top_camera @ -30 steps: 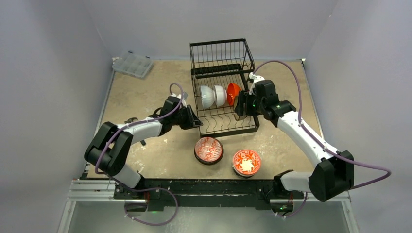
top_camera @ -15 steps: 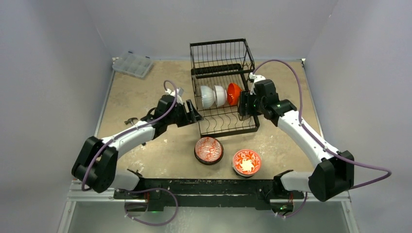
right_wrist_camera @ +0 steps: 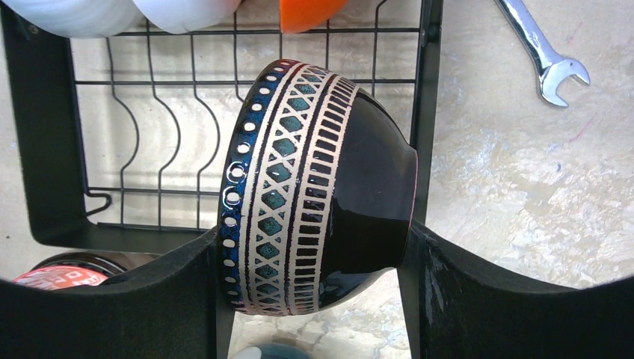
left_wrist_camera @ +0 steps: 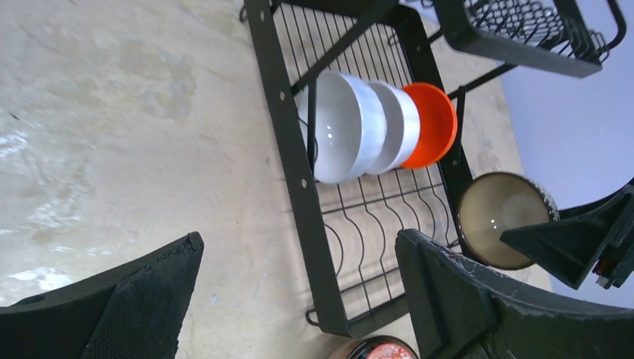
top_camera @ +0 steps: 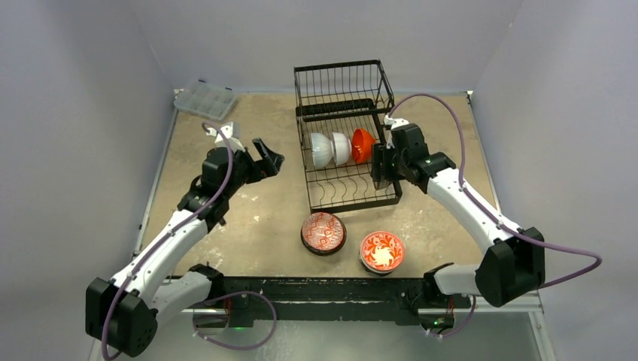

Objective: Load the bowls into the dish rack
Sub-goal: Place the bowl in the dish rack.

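ok so quick update. The counter looks the same and the dish rack hasn't budged. The big change is the left arm. A second ago it was parked right up against the rack's left edge, and now it's swung well back toward the left side of the counter. My guess is it's done bracing or dropping off there and is clearing out of the way.

The right arm has barely moved and is still at the rack's right rail.

Bowls: two white ones and an orange one are standing on edge in the rack's slots, same as before. The blue-patterned bowl is tipped on its side over the rack's right rail, near the front corner and not in a slot yet. Two red floral bowls are still waiting on the counter in front of the rack.

The left pincer is spread apart with nothing in it. The right pincer is clamped on the patterned bowl, one finger on each side.

So I'd say three are loaded, a fourth is about to go in, and the left side is free to fetch one of the red ones. There's also a wrench lying on the counter just right of the rack.
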You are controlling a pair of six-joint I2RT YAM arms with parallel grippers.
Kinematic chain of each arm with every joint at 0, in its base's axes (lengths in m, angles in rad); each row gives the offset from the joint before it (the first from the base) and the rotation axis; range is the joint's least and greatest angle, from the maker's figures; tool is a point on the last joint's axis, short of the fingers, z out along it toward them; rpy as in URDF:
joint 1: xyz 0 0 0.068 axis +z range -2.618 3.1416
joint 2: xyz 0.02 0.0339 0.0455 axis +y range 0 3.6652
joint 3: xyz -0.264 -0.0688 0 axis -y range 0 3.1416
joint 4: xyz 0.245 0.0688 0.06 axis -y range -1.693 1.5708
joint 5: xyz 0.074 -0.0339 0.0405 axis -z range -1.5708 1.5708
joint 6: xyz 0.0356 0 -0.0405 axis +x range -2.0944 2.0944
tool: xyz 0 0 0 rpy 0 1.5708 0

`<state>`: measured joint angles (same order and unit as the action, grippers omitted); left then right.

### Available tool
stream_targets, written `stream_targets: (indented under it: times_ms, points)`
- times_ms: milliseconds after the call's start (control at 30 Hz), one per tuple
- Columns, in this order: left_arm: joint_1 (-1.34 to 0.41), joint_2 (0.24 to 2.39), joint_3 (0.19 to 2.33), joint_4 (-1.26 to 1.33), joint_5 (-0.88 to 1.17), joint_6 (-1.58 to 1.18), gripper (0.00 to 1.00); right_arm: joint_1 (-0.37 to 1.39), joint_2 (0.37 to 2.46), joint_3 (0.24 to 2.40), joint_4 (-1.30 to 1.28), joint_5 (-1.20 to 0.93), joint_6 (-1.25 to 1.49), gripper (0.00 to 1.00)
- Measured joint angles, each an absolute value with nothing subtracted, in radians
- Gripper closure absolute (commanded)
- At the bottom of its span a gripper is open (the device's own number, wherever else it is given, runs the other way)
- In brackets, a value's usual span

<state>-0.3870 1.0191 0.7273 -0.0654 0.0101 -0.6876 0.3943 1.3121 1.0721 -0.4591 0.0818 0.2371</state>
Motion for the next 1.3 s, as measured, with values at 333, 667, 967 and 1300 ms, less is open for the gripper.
stream_targets:
  times_ms: [333, 667, 967, 1300]
  points:
    - [-0.384, 0.943, 0.727, -0.096, -0.136, -0.532, 0.01, 0.394, 1.363, 1.076, -0.469, 0.123, 0.213, 1.0]
    - [-0.384, 0.95, 0.743, -0.213, -0.164, -0.389, 0.01, 0.394, 1.434, 1.076, -0.459, 0.113, 0.199, 1.0]
    - [-0.383, 0.986, 0.757, -0.26, -0.154, -0.332, 0.01, 0.394, 1.502, 1.076, -0.415, 0.109, 0.196, 1.0]
    - [-0.383, 0.993, 0.757, -0.271, -0.13, -0.329, 0.01, 0.398, 1.54, 1.076, -0.376, 0.076, 0.196, 1.0]
